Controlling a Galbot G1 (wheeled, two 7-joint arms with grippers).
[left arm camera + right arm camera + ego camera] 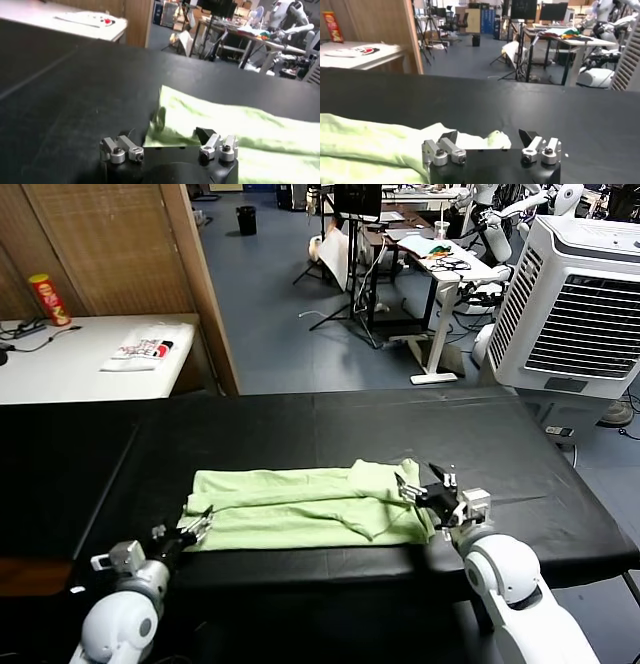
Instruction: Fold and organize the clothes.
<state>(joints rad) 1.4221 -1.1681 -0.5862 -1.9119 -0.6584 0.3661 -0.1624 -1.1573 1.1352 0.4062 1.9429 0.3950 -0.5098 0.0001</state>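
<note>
My left gripper (pixel 197 527), lower left of the head view, stands released, fingers spread at the left end of the shirt (pixel 300 506), holding nothing. My right gripper (pixel 430 484), right of centre, is spread too, over the shirt's right end. The shirt lies folded lengthwise on the black table cover (pixel 300 429), centre frame.

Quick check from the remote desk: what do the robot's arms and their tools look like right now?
Both arms are glossy white with rounded shells. The left tool and right tool are alike: a black block body carrying two silver metal finger mounts with dark screw heads and black fingertips. A small grey boxy module sits on each wrist. No loose cables or markings show.
</note>
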